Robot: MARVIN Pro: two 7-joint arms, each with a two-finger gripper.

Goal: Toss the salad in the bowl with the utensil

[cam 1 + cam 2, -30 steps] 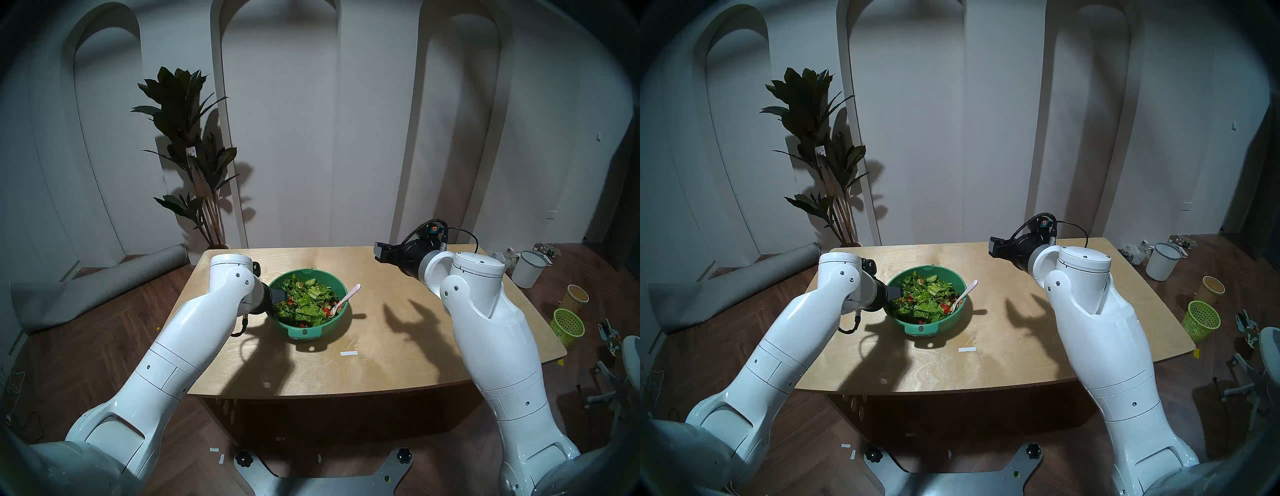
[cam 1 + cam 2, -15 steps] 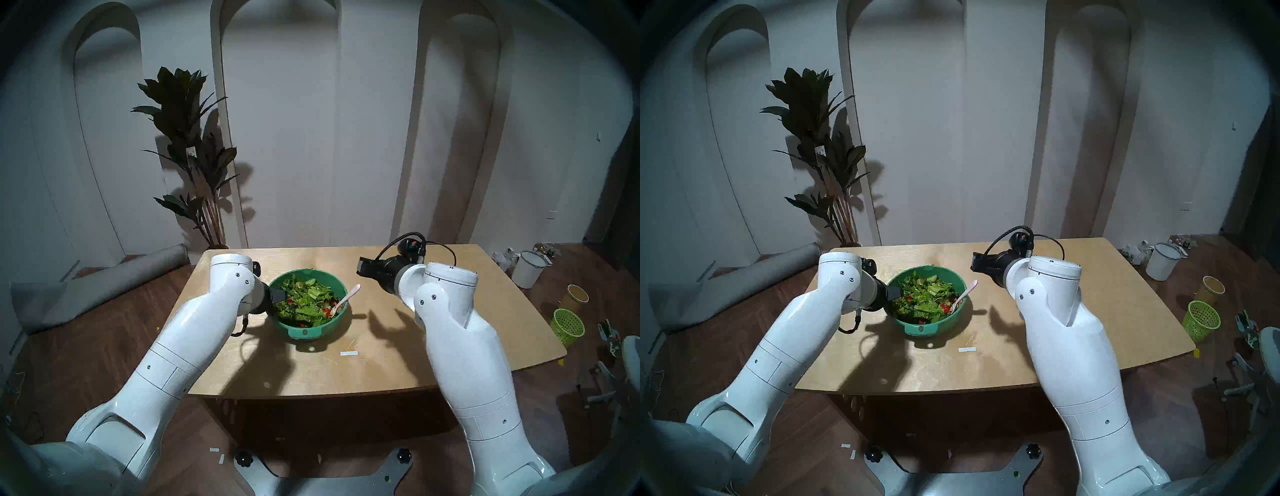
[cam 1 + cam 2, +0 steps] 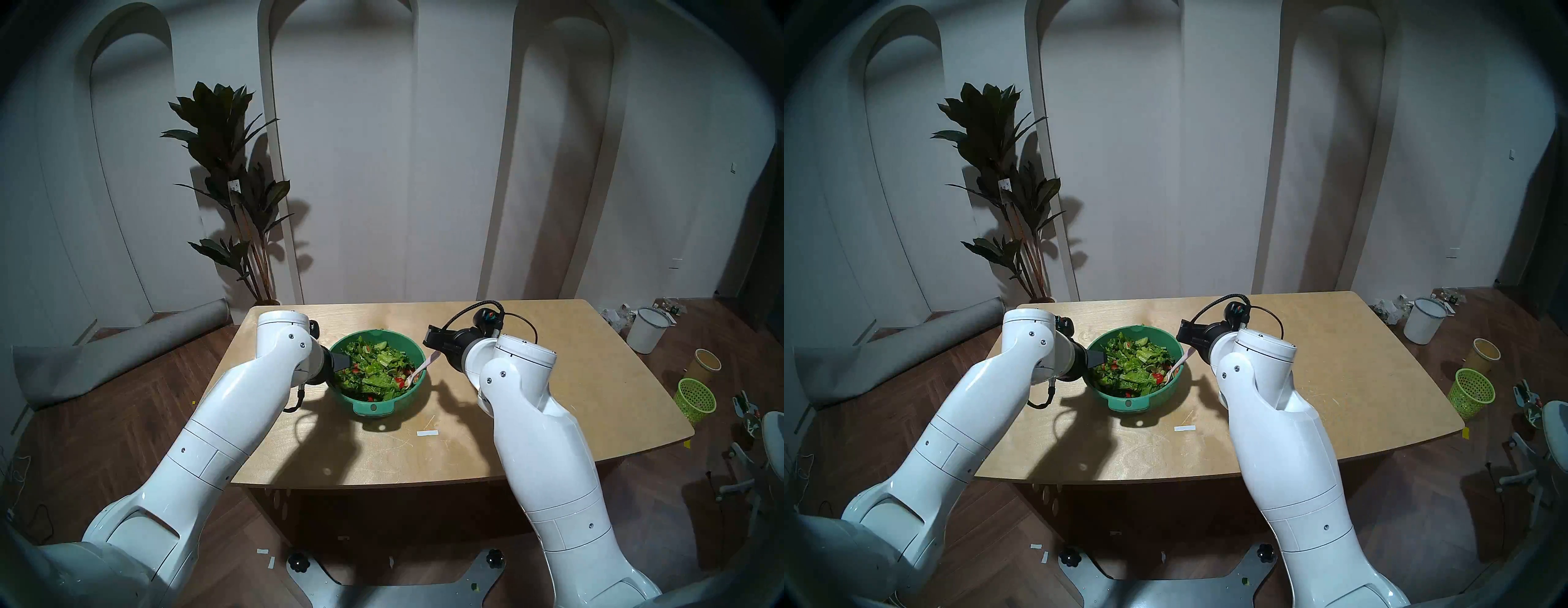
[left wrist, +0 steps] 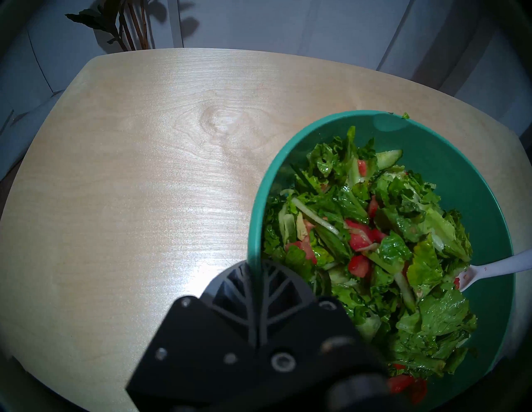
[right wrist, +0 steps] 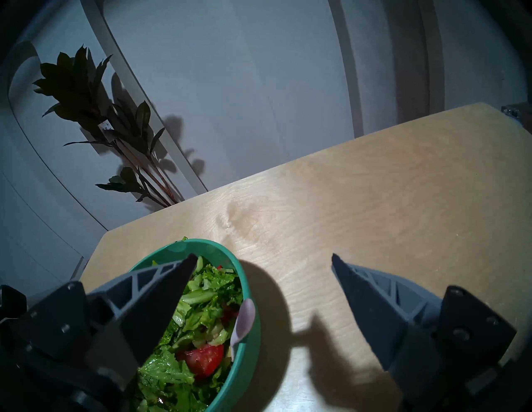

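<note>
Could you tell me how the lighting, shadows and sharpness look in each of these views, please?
Head views: dim room, hard arm shadows across the table, dark fisheye rim. Left wrist view: glare on the wood, wet shine on the salad; the left gripper base is blurred. Right wrist view: sharp, the right gripper shadowing the table beside the bowl.

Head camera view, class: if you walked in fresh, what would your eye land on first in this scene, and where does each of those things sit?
First, the teal bowl of bright salad near the middle of the wooden table, with a pale pink spoon leaning on its right rim. Next, the two white arms flanking it: the left gripper is clamped on the bowl's left rim, and the right gripper hangs open above the spoon's handle. Behind, a dark potted plant stands against the wall.
</note>
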